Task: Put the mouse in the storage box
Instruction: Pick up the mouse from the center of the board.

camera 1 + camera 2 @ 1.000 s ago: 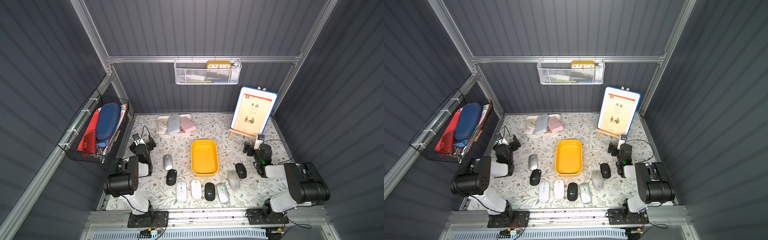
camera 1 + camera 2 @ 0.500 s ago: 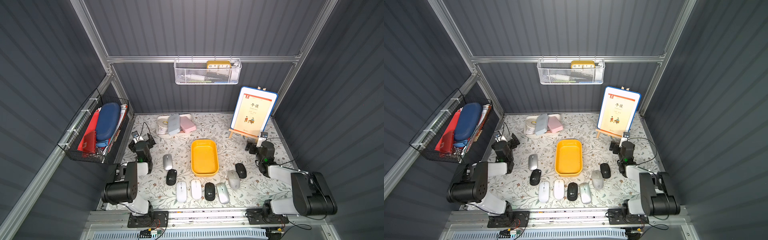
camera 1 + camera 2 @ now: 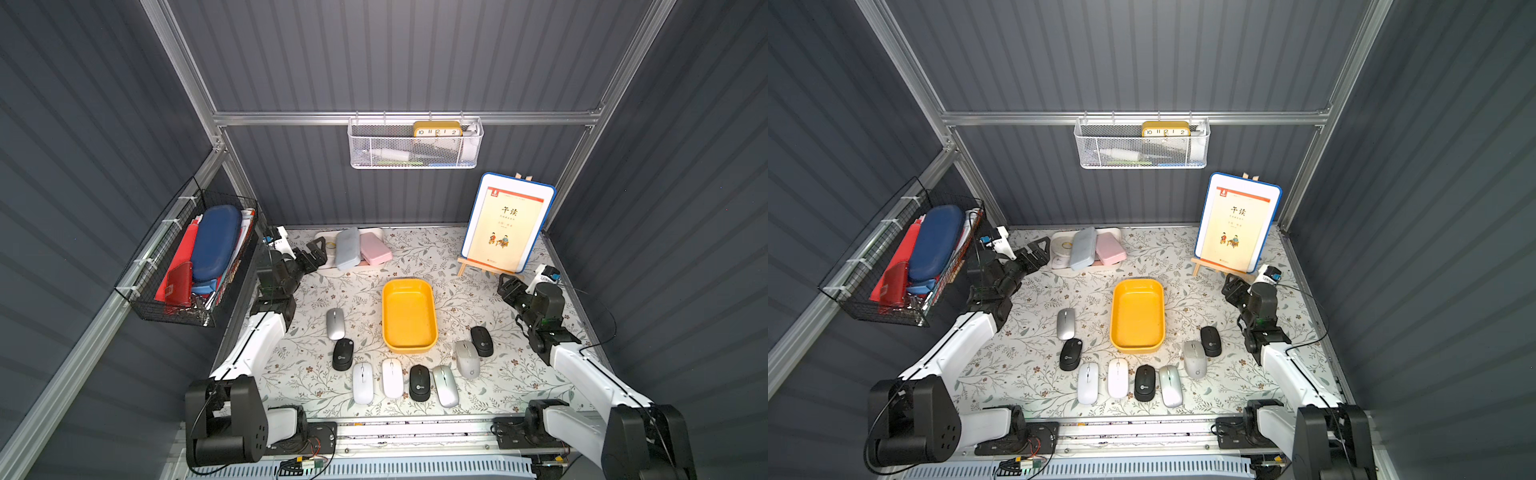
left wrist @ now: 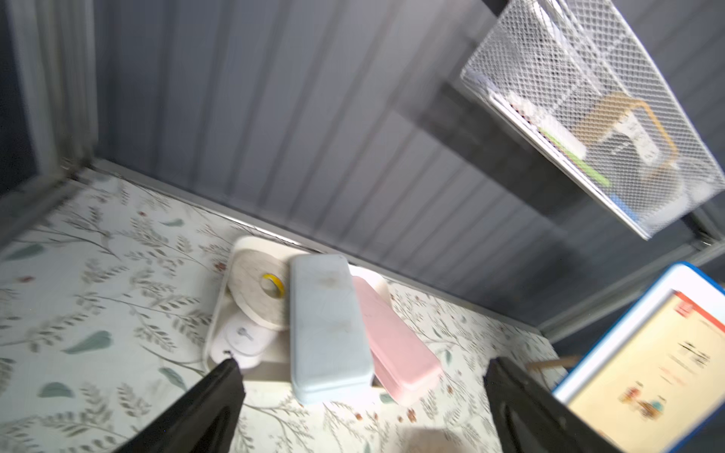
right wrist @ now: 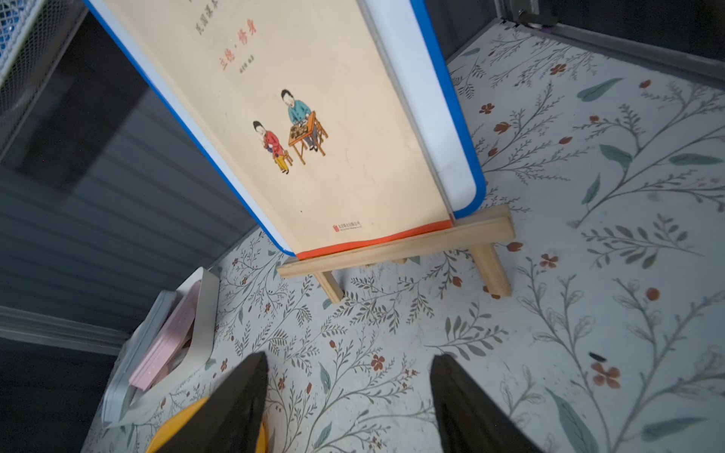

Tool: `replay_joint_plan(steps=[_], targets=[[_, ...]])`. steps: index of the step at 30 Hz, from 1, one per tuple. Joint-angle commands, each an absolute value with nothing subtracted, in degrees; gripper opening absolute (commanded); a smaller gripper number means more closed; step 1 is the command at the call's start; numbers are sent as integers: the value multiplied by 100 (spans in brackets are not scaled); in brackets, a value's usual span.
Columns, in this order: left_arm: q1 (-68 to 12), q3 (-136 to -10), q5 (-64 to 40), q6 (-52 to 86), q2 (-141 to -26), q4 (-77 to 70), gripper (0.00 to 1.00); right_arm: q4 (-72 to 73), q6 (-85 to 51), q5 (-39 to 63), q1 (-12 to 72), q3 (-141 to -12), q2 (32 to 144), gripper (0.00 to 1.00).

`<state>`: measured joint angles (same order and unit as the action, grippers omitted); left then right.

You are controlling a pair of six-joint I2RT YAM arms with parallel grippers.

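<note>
So we had the left claw (image 3: pixel 314 255) spread wide and the right claw (image 5: pixel 349 359) parted less, both holding nothing. Yellow box (image 3: pixel 409 348) sat in the middle of the desk (image 3: pixel 519 374), eight mice (image 3: pixel 363 388) lying around it.

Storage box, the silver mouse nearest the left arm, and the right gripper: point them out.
storage box (image 3: pixel 409 316): top view, bare floor.
silver mouse (image 3: pixel 335 324): top view, its back.
right gripper (image 5: pixel 349 357): right wrist view, between fingertips.
</note>
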<state>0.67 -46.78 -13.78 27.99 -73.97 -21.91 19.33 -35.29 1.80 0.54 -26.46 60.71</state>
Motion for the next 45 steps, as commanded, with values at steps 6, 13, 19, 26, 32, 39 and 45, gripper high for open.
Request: replay_joint_plan(steps=[6, 13, 19, 26, 32, 39, 45], targets=[[132, -3820, -4259, 5821, -7412, -4496, 99, 422, -3848, 853, 374, -3055, 5766, 68], [-2, -4097, -3195, 7006, -6982, -3637, 99, -634, -3695, 1257, 452, -3506, 5683, 75], [-208, -4973, -3303, 6979, -7091, -2688, 99, -705, -3910, 1074, 517, -3470, 5280, 76], [-404, -4120, -3959, 7268, -7947, -4334, 31, -1342, -3705, 344, 663, -3599, 5034, 73], [-780, -4528, -3762, 5770, -8099, -3293, 25, -3715, -3153, -371, 689, -4788, 5920, 70], [-1519, -5867, -1745, 3848, -7685, -235, 0, -3963, -2885, -366, 773, -4818, 5812, 0], [-1529, -5926, -2027, 3908, -7861, -178, 6, -3814, -3224, -783, 782, -4523, 5419, 45]])
